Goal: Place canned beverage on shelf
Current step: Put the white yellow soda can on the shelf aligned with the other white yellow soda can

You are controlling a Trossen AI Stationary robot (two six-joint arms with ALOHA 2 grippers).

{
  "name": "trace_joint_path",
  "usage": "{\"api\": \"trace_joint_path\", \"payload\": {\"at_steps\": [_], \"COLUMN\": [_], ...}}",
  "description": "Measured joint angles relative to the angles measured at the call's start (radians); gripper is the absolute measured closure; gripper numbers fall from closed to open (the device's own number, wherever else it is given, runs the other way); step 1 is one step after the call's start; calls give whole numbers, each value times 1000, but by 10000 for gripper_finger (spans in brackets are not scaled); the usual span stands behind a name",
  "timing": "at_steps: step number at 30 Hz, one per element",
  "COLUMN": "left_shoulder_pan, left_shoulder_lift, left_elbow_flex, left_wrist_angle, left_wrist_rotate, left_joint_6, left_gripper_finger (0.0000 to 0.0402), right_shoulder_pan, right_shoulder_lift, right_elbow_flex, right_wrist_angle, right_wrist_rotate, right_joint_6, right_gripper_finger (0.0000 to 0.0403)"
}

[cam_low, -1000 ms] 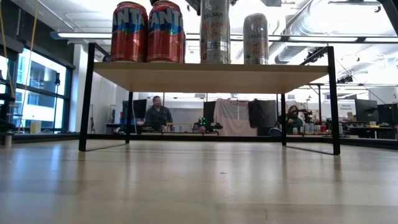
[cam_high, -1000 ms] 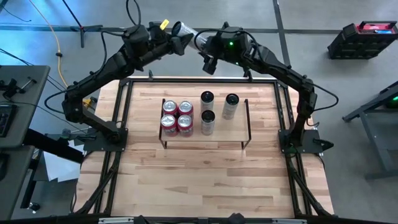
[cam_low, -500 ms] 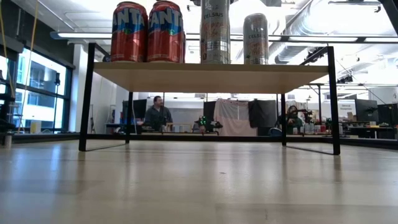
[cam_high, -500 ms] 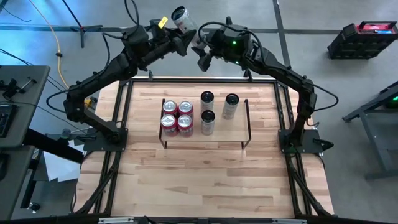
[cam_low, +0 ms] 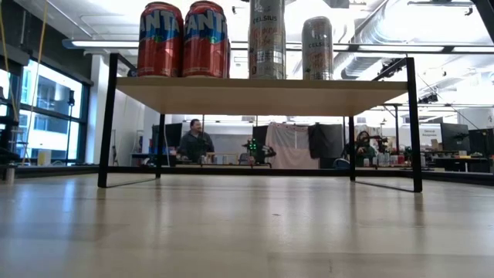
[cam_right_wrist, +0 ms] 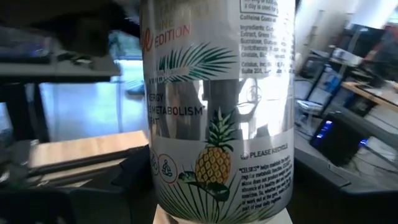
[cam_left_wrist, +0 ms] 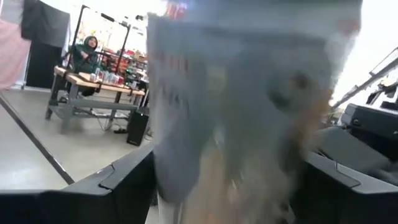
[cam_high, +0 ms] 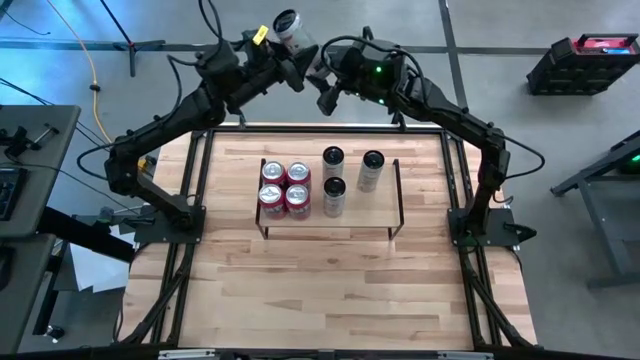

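Now can (cam_high: 291,27) between left jaws

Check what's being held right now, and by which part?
The left gripper holds a can by its lower body. The right gripper flanks the same can; whether it grips too cannot be told.

Both arms raised behind table, left gripper (cam_high: 296,62) clamped, right gripper (cam_high: 322,72) alongside

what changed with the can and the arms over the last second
The slim can held up behind the table's far edge swung from lying between the two arms to pointing up and away, moving with the left end effector. The right end effector sits close beside it. The shelf and its seven cans stayed put.
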Motion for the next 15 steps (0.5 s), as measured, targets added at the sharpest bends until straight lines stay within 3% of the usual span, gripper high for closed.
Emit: {"api": "trace_joint_path", "payload": {"at_steps": [4,15], "left_shoulder_pan": [-1,1], "left_shoulder_lift": [1,0], "left_elbow_flex": [0,0], "left_wrist_angle": [2,22], "left_wrist_rotate": [7,0], "left_joint_6": [52,108], "left_gripper_finger": [110,110], "right_shoulder_pan": [3,2], "right_shoulder_lift": [0,1], "right_elbow_flex": [0,0], "right_wrist_angle": [-7,-5], "right_wrist_rotate": [-40,-29], "right_joint_6": [-7,74], "right_gripper_finger": [149,149]}}
